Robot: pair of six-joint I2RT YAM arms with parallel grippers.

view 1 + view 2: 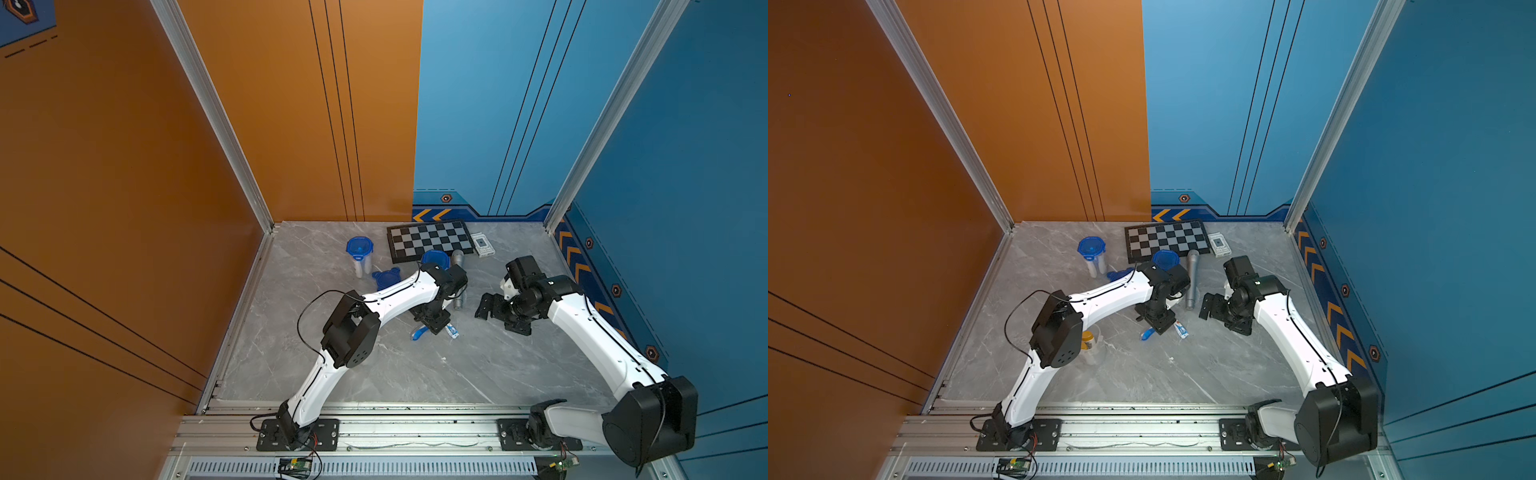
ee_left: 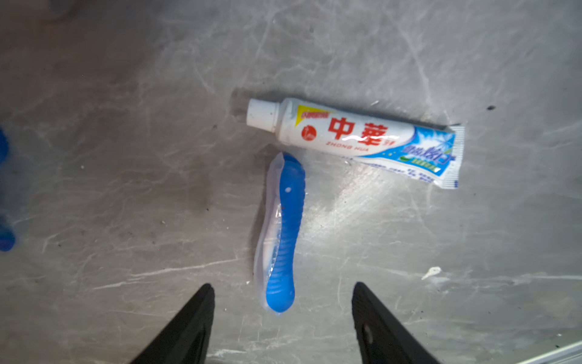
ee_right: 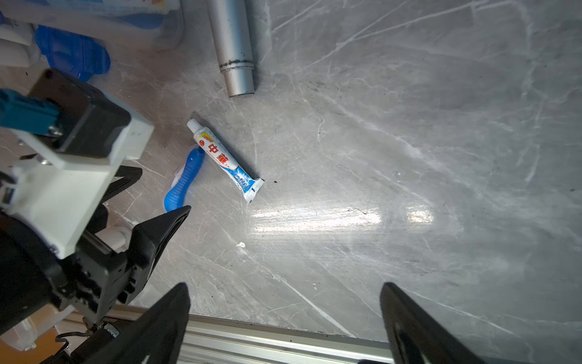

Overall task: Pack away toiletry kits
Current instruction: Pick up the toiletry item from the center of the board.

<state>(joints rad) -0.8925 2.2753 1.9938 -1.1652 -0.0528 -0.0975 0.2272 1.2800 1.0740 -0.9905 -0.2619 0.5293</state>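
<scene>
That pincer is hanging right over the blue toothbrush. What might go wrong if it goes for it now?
1. The toothbrush lies in a loose clear wrapper, so the left pincer, open above one end, may pinch only film and let it slip.
2. The toothpaste tube lies right by the toothbrush's other end; a skewed grab might nudge it.
3. The right pincer, also open, hangs close by, so the two might bump.

The toothpaste tube bears large red characters 中華, with ZHONG HUA in small red capitals beneath. Its yellow banner and the blue print toward the crimped end are too small to read. Orange chevrons on the far wall's base point left.
</scene>
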